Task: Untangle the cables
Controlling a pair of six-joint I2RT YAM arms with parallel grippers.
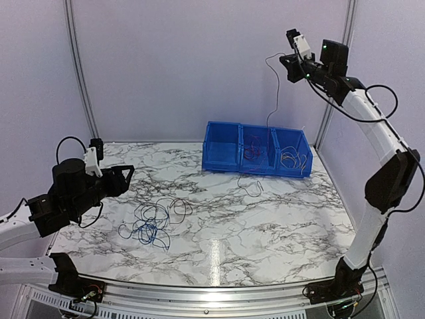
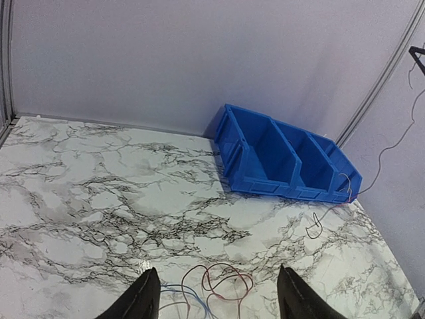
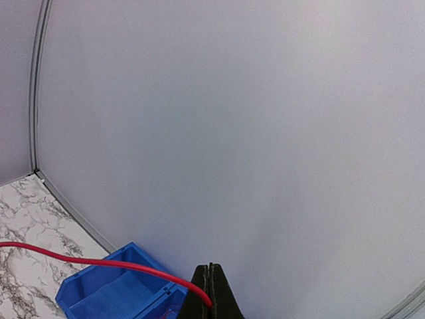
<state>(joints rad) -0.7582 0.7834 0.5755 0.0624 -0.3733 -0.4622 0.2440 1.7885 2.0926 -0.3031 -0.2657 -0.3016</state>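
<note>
A tangle of thin blue, dark and red cables (image 1: 153,222) lies on the marble table left of centre. My left gripper (image 1: 123,176) is open and empty, hovering well above and to the left of the tangle; its wrist view shows red loops (image 2: 229,279) and a blue wire (image 2: 186,292) between the open fingers (image 2: 149,292). My right gripper (image 1: 284,60) is raised high over the blue bin and shut on a red cable (image 3: 99,261). That cable hangs down (image 1: 275,93) past the bin, and its dark end curls on the table (image 1: 251,186).
A blue three-compartment bin (image 1: 224,165) stands at the back centre, with red wires in its middle compartment (image 1: 252,149) and yellow-orange ones in the right (image 1: 292,156). It also shows in the left wrist view (image 2: 265,186). Walls close the back and the sides.
</note>
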